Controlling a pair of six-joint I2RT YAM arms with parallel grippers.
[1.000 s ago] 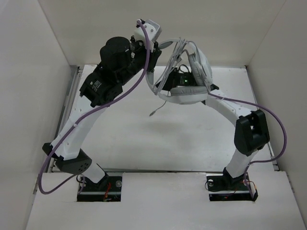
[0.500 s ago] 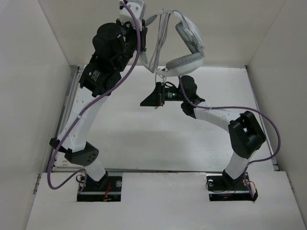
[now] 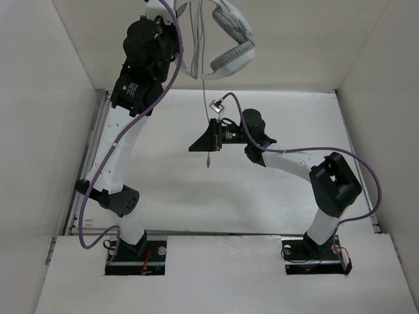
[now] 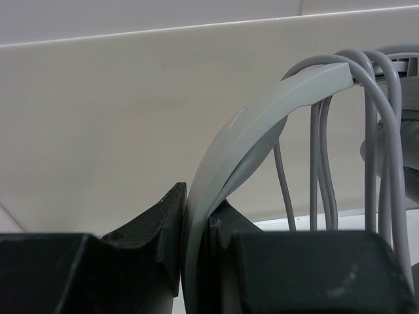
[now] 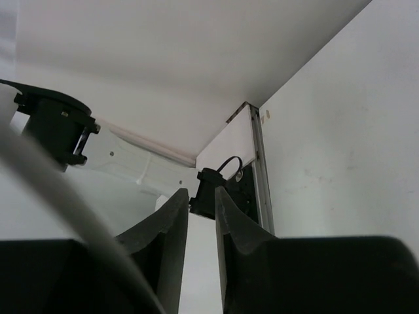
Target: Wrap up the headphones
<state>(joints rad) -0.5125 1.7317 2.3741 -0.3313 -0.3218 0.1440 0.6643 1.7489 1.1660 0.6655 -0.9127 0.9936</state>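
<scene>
The light grey headphones (image 3: 232, 59) hang high at the back, held by the headband (image 4: 262, 124) in my left gripper (image 4: 198, 196), which is shut on it. In the top view that gripper (image 3: 175, 8) is at the upper edge. Several loops of the thin grey cable (image 4: 321, 163) drape over the headband. One strand (image 3: 204, 98) drops straight down past my right gripper (image 3: 193, 148) to the small plug (image 3: 208, 160). My right gripper (image 5: 201, 191) points left with its jaws a narrow gap apart and nothing between them. The cable shows blurred beside it (image 5: 52, 183).
White walls enclose the table (image 3: 163, 183) on the left, back and right. The raised left arm (image 3: 118, 150) stands along the left side, and its base (image 5: 219, 190) shows past my right fingers. Purple robot cables (image 3: 366, 176) loop beside both arms.
My left arm has lifted the headphones higher and further back. My right gripper has come away from under them and stayed low. The cable end now hangs straight with the plug beside it.
</scene>
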